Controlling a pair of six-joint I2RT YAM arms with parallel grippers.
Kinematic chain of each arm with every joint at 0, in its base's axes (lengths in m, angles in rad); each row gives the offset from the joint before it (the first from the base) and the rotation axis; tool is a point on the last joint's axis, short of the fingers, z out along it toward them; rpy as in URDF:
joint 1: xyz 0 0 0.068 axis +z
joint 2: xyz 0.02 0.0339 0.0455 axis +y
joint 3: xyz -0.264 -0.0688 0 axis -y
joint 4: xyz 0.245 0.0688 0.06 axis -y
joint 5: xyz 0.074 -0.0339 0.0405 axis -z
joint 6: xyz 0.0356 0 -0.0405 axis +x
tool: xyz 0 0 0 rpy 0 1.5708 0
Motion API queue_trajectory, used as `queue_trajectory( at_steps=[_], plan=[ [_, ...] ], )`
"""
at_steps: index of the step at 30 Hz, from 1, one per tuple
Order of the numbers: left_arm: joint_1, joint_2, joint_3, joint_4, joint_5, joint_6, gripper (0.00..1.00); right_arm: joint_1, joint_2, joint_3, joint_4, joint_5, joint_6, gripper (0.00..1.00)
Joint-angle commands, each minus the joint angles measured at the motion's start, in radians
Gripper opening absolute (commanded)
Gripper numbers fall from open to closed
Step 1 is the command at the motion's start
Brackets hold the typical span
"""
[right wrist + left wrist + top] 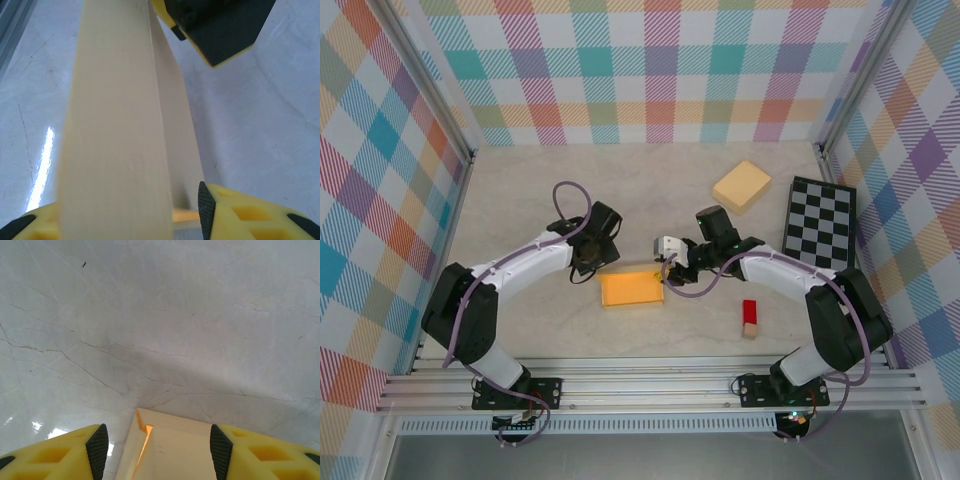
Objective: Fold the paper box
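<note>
The paper box (631,287) lies flat in the middle of the table, orange on top and pale cream on its sides. At its left end is my left gripper (588,262), open. In the left wrist view the box's end (175,450) sits between the wide-apart fingers (97,450) without touching them. My right gripper (670,265) is at the right end, open. In the right wrist view a tall cream flap (115,130) stands between its jaws, close to the right pad (205,210). The left gripper's finger (215,25) shows beyond it.
A second, pale yellow folded box (742,186) lies at the back right beside a black-and-white checkerboard (819,222). A small red and wooden block (750,318) sits near the front right. Checked walls enclose the table on three sides.
</note>
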Motion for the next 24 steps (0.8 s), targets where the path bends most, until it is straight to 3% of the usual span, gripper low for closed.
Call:
queue_trajectory(
  at_steps=[1, 13, 24],
  plan=[
    [-0.042, -0.037, -0.002, -0.019, -0.079, -0.046, 0.58, -0.003, -0.06, -0.004, -0.051, -0.011, 0.016, 0.47],
    [-0.123, -0.039, -0.048, -0.037, -0.169, -0.127, 0.49, -0.003, -0.202, -0.084, 0.004, 0.072, 0.202, 0.48],
    [-0.151, -0.023, -0.054, -0.058, -0.223, -0.146, 0.43, -0.001, -0.256, -0.021, 0.001, 0.231, 0.743, 0.44]
  ],
)
